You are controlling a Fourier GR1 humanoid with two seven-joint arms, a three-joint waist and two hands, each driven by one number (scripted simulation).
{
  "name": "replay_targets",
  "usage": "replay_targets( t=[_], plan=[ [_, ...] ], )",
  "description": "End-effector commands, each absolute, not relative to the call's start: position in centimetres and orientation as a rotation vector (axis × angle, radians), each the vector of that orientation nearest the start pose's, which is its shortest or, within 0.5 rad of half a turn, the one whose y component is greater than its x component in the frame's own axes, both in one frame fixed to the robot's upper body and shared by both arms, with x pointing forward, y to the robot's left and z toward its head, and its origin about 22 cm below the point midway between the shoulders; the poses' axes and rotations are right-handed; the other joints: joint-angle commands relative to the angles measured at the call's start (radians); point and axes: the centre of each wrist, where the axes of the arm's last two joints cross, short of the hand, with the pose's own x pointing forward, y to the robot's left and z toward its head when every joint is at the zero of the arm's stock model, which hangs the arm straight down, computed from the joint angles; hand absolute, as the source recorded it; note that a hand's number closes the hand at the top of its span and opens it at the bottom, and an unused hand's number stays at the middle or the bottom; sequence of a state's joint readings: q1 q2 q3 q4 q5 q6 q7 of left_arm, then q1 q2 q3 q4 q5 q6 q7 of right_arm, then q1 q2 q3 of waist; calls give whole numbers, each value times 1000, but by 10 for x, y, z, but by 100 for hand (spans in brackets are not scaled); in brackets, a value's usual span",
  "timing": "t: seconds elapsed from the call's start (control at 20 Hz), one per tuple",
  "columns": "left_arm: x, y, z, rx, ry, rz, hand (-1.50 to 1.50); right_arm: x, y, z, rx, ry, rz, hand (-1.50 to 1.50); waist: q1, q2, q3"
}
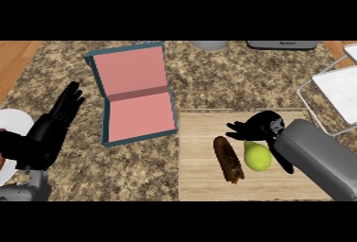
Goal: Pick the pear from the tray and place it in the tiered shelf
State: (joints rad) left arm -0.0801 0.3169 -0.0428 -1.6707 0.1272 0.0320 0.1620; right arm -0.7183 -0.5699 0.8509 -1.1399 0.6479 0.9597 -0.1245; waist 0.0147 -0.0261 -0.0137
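A yellow-green pear lies on the wooden tray at the lower right, next to a dark brown oblong food item. My right hand hovers over the tray just above and right of the pear, fingers spread toward the left, with the thumb reaching down along the pear's right side. Its fingers are not curled round the pear. The tiered shelf, teal-framed with pink surfaces, stands left of the tray. My left hand rests open at the far left, fingers up.
A white plate sits at the left edge under my left arm. A white wire rack stands at the right edge. A grey round object and a dark appliance are at the back. Granite counter surrounds everything.
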Motion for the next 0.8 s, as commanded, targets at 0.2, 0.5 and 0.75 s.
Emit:
replay_targets(
  t=[0.2, 0.5, 0.75],
  plan=[
    [259, 268, 69, 98, -1571, -188, 0, 336, -226, 16, -132, -550, 2187, 150, 0, 30, 15],
    [257, 289, 63, 119, -1582, -182, 0, 343, -226, 17, -153, -662, 2227, 150, 0, 31, 14],
    [261, 274, 70, 115, -1572, -198, 0, 373, -220, 33, -172, -912, 2114, 150, 8, 33, 15]
  ],
)
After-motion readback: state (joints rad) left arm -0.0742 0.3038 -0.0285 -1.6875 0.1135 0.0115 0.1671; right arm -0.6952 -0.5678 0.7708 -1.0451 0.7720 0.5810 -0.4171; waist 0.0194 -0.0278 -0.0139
